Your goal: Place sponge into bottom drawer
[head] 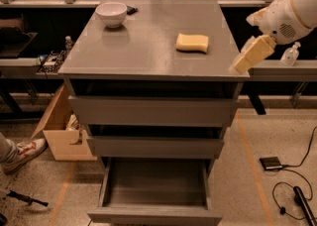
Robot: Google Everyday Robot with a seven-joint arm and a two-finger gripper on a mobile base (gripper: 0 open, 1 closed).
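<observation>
The sponge (192,42), a small pale-yellow foam block, lies flat on the grey cabinet top (143,46), right of centre. The bottom drawer (156,190) is pulled out and its deep grey tray shows nothing inside. My gripper (252,54), with yellowish foam-padded fingers, hangs from the white arm (290,14) at the cabinet's right edge, to the right of the sponge and a little nearer the front. It touches nothing.
A white bowl (111,13) stands at the back left of the cabinet top. The two upper drawers are partly open. A cardboard box (62,131) and a person's shoe (22,153) sit on the floor at left. Cables and a small device (272,163) lie at right.
</observation>
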